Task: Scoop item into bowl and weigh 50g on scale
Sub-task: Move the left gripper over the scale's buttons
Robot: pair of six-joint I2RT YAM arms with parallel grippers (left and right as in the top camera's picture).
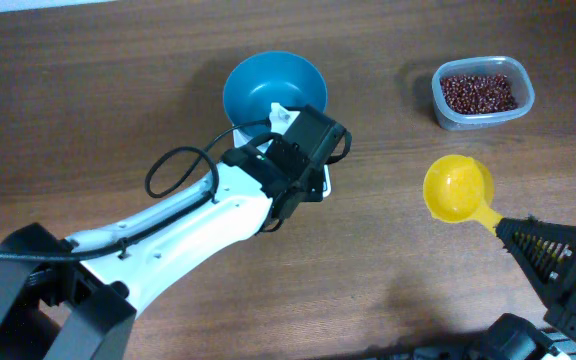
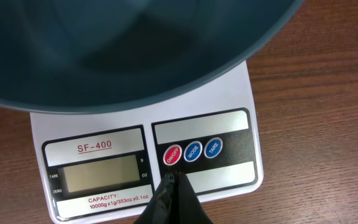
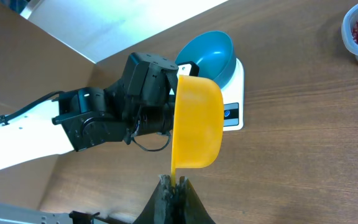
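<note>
The teal bowl (image 2: 117, 50) stands on the white scale (image 2: 241, 93), and its inside shows no beans (image 1: 273, 85). My left gripper (image 2: 173, 178) is shut and holds nothing; its tips sit right at the scale's red on/off button (image 2: 173, 155). The grey display (image 2: 101, 173) is blank. My right gripper (image 3: 174, 180) is shut on the handle of a yellow scoop (image 3: 197, 121), which is empty (image 1: 456, 187) and lies to the right of the scale. The red-brown beans (image 1: 480, 93) lie in a clear tub at the back right.
My left arm (image 1: 188, 220) reaches from the front left across the table and covers most of the scale from above. The clear tub (image 3: 353, 46) stands well to the right of the bowl. Bare wood lies between scoop and tub.
</note>
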